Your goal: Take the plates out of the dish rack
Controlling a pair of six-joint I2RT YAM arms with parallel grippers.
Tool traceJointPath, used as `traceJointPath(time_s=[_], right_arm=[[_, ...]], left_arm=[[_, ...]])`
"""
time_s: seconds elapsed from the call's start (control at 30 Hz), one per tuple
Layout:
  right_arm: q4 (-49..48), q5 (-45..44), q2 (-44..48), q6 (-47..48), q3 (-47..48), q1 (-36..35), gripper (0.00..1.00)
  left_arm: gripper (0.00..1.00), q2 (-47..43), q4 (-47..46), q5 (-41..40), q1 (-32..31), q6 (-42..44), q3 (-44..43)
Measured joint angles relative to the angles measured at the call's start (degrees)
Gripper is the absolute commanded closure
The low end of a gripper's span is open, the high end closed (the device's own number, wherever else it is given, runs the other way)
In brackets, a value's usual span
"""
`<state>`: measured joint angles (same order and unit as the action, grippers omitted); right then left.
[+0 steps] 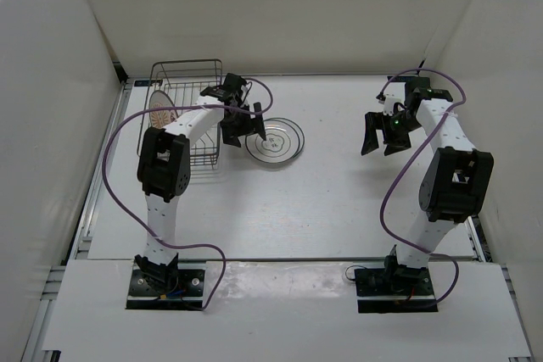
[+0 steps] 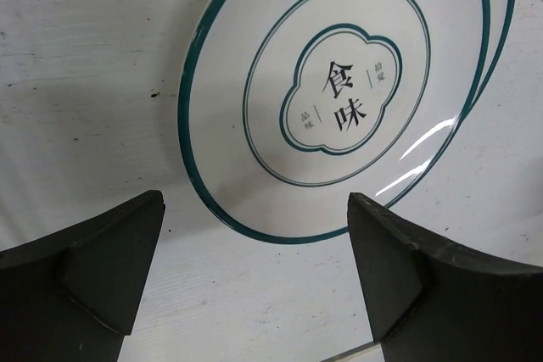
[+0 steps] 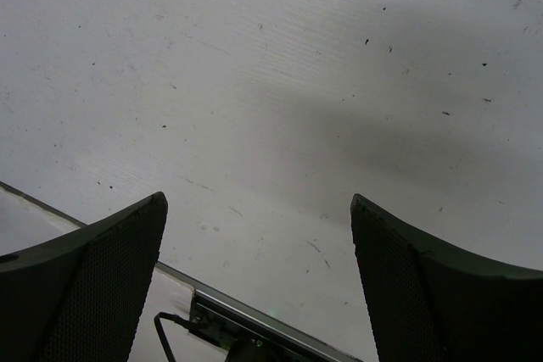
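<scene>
Two of the plates lie flat on the white worktop [image 1: 339, 209], near the middle and just right of the dish rack [image 1: 188, 82]. The ringed plate [image 2: 339, 99] on top is white and glossy. It has a dark teal band at its rim, a thin double ring further in, and a lobed teal outline at the centre around black Chinese characters. A streak of light shines on its right side. Under it, a second plate [image 2: 501, 14] peeks out at the right as a sliver with the same teal edge, slightly offset.

The third, the sunburst plate [image 1: 159, 108], stands on edge at the left end of the rack. Its orange-brown face is turned to the camera, and the left arm partly hides it. The rack itself is a dark wire basket at the far left of the worktop.

The left pincer [image 2: 254, 281] is spread wide. Its dark fingers [image 2: 110, 269] sit either side of the ringed plate's near rim; from above it overlaps that plate's left edge.

The right pincer [image 3: 259, 286] is also spread wide and grips nothing. It hangs over bare, speckled worktop at the far right, well apart from plates and rack.
</scene>
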<state>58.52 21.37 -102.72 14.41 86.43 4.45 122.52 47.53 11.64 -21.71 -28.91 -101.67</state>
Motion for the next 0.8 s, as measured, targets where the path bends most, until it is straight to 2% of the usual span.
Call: traceJointPath(time_s=[0.33,0.5,0.8], right_arm=[[0.0,0.0,0.0,0.5,0.0,0.0,0.1],[0.0,0.0,0.0,0.8,0.0,0.0,0.1],[0.0,-0.3,0.0,1.0,0.0,0.1,0.1]], left_arm=[[0.0,0.1,1.4,-2.2,-0.3,-0.5,-0.6],[0.06,0.5,1.8,-2.3,-0.3,-0.9,-1.0],[0.08,4.2,1.3,-1.6,-0.3,-2.6,-2.4]])
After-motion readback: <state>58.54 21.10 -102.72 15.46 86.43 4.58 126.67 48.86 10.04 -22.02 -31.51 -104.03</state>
